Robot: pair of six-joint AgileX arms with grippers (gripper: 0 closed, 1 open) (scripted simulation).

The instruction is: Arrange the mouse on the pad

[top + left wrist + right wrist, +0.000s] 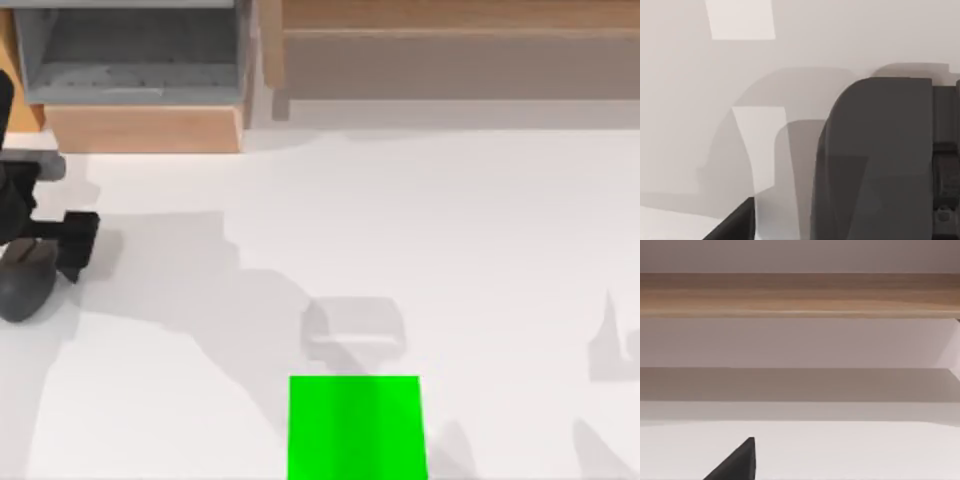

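Note:
The dark grey mouse (26, 282) lies at the far left of the table. My left gripper (52, 255) is down over it, open, with the mouse (875, 160) between its fingers. In the left wrist view a strip of bare table separates one black fingertip (735, 225) from the mouse's side. The bright green pad (355, 428) lies flat at the front edge near the middle, well to the right of the mouse. My right gripper is parked and open; one black fingertip (737, 462) of it hangs over bare table.
A grey open box (135, 50) on a wooden block (145, 128) stands at the back left, just behind the left arm. A long wooden shelf (450, 30) runs along the back. White tabletop (400, 230) stretches between the mouse and the pad.

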